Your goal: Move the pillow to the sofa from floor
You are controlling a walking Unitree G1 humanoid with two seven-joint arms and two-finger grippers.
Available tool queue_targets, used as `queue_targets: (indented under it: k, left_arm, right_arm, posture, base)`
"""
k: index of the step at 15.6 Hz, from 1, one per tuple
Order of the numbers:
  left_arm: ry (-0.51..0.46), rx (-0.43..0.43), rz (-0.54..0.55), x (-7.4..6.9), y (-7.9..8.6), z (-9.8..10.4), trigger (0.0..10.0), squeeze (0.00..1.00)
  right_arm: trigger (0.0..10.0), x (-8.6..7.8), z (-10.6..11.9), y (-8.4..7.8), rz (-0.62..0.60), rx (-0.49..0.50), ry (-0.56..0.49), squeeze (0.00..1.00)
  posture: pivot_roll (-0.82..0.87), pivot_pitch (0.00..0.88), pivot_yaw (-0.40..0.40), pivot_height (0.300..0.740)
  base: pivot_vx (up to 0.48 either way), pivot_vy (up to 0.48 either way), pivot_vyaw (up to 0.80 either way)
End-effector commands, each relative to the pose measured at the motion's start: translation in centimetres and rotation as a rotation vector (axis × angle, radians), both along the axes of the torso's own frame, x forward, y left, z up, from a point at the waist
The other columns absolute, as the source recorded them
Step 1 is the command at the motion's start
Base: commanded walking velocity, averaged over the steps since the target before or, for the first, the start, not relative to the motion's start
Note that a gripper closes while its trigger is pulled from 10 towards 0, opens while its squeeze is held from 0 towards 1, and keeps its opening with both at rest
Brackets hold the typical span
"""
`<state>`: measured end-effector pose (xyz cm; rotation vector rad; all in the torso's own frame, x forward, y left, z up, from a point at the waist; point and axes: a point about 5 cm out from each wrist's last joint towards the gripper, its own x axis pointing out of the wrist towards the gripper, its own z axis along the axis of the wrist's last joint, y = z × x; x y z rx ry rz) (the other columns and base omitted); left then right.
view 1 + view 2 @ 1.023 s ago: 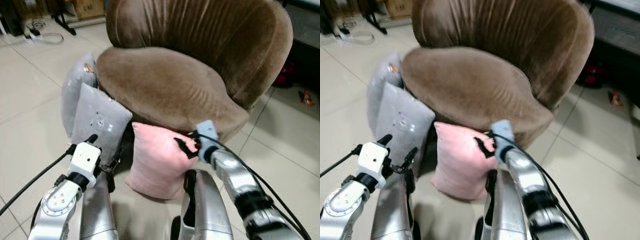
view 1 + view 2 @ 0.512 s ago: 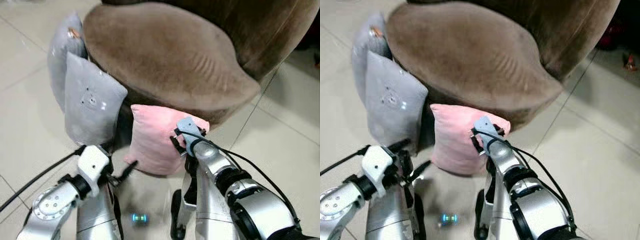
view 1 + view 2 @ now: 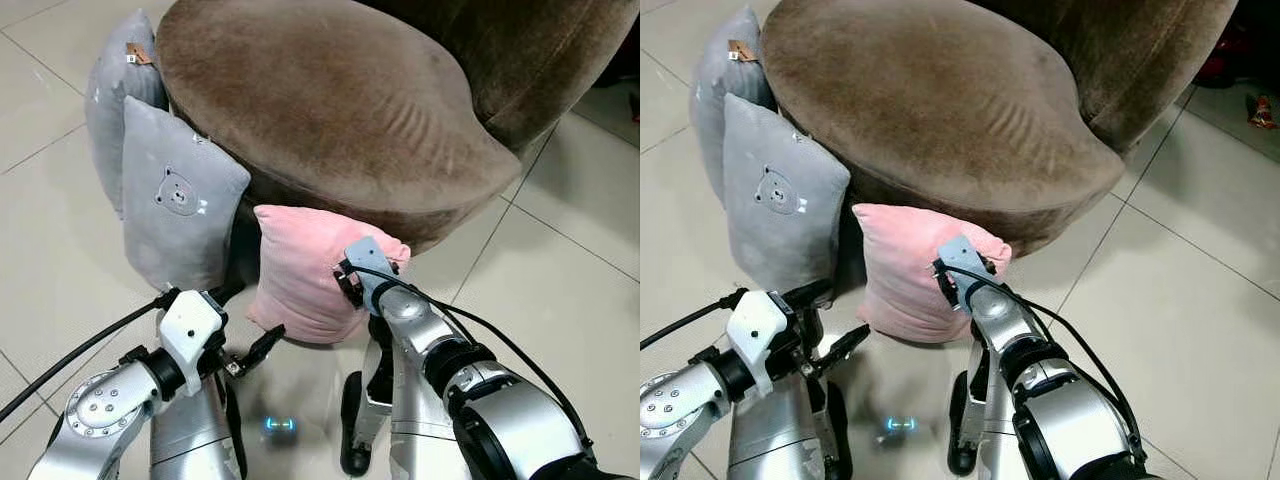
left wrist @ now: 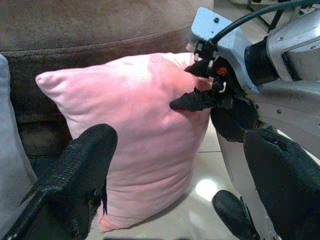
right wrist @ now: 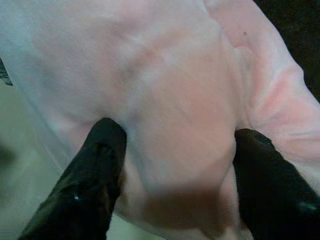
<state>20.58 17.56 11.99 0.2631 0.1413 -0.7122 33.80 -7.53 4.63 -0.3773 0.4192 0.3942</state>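
A pink pillow [image 3: 300, 275] stands on its edge on the tiled floor, leaning against the base of the brown sofa [image 3: 330, 110]. My right gripper [image 3: 345, 283] presses into the pillow's upper right corner. Its two fingers [image 5: 100, 165] are spread open with pink fabric bulging between them. My left gripper [image 3: 245, 318] is open and low, just off the pillow's lower left corner, apart from it. In the left wrist view the pillow [image 4: 130, 125] sits between my left fingers [image 4: 85, 170], with the right gripper [image 4: 200, 85] against its far side.
Two grey pillows lean on the sofa's left side, one with a bear print [image 3: 180, 210] and one behind it [image 3: 118, 90]. A small blue light [image 3: 280, 425] glows on the floor between my legs. Open tiles lie to the right [image 3: 570, 280].
The camera has tilted down and closer. My right gripper has pushed into the pillow's upper right corner. My left gripper has moved sideways from before the grey pillow to the pink pillow's lower left.
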Motion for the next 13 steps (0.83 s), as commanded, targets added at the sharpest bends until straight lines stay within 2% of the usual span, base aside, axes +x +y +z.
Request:
queue_targets:
  k: [1,13]
  left_arm:
    - [0.014,-0.008,-0.008,-0.3,-0.2,-0.2,10.0,0.0]
    - [0.024,-0.014,0.022,0.9,0.0,-0.6,10.0,0.0]
  right_arm:
    - [0.0,-1.0,-1.5,-0.7,-0.019,-0.007,0.062,0.0]
    - [0.0,-0.8,-1.3,-0.4,-0.012,-0.002,0.063,0.0]
  posture:
    - [0.13,0.29,-0.12,0.445]
    - [0.15,0.244,-0.131,0.445]
  base:
    - [0.0,0.0,0.0]
    - [0.0,0.0,0.0]
